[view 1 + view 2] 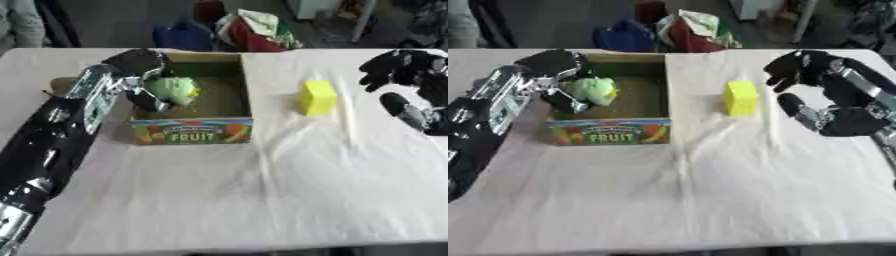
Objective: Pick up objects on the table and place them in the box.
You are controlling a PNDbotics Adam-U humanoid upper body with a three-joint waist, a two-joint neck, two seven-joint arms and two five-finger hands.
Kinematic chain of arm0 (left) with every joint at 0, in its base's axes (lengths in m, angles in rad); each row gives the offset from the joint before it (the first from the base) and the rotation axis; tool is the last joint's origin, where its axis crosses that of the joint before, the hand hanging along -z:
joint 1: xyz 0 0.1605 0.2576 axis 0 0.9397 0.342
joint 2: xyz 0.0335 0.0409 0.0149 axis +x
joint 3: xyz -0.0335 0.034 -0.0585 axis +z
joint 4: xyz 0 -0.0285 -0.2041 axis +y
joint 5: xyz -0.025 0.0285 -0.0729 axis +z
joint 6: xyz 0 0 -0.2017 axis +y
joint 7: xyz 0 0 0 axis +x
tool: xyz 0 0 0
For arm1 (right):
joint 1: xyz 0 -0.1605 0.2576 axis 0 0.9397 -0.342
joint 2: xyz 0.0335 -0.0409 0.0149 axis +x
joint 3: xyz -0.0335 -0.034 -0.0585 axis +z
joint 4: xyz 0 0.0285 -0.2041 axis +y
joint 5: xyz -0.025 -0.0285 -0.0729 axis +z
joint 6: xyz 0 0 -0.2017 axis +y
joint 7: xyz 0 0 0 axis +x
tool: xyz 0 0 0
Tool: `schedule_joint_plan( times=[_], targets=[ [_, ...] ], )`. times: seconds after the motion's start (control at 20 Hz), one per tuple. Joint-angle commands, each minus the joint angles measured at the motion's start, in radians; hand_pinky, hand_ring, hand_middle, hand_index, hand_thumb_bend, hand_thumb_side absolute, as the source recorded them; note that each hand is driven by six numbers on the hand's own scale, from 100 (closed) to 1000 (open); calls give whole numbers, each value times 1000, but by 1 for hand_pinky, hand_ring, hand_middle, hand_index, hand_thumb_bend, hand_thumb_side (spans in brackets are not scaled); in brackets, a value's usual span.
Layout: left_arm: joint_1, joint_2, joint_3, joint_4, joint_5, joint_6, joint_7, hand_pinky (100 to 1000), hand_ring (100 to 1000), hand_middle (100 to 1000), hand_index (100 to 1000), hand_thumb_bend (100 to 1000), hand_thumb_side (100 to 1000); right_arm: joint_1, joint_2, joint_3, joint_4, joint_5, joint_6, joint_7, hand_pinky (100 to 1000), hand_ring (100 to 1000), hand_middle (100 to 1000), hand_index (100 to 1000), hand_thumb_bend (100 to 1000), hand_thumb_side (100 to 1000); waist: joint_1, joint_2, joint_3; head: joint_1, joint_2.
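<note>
Left hand over fruit box, fingers curled round green object: placing step, release likely next. Right hand spread, empty, near yellow block on table.

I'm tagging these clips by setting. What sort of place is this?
Probably an indoor lab or workroom set up for a test: a table under a white cloth, a fruit box, and bags heaped on the floor behind.

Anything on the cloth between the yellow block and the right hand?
No. In the right eye view, only bare white tablecloth separates the yellow block from the open right hand.
</note>
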Motion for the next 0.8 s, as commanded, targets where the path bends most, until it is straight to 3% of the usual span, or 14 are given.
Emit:
schedule_joint_plan(
  times=[0.05,0.35,0.45,0.8],
  targets=[
    [-17,19,4,-23,1,-1,18,664,613,612,722,493,375,-11,-15,-11,-2,-4,0,4,686,738,764,767,211,415,1,-11,3,-3,-7],
    [-21,65,-1,-109,70,4,-24,678,629,637,741,525,415,-8,-16,-13,1,-1,0,7,686,737,764,766,210,418,5,-13,8,-6,-6],
    [-32,100,-4,-167,105,-2,-47,701,658,687,775,552,465,-5,-19,-14,3,-1,0,8,685,736,763,767,209,422,8,-16,12,-9,-6],
    [-56,261,29,-370,224,36,-125,700,654,674,766,559,432,-3,-25,-14,6,0,-1,9,685,736,762,767,207,424,16,-17,15,-13,-13]
  ],
)
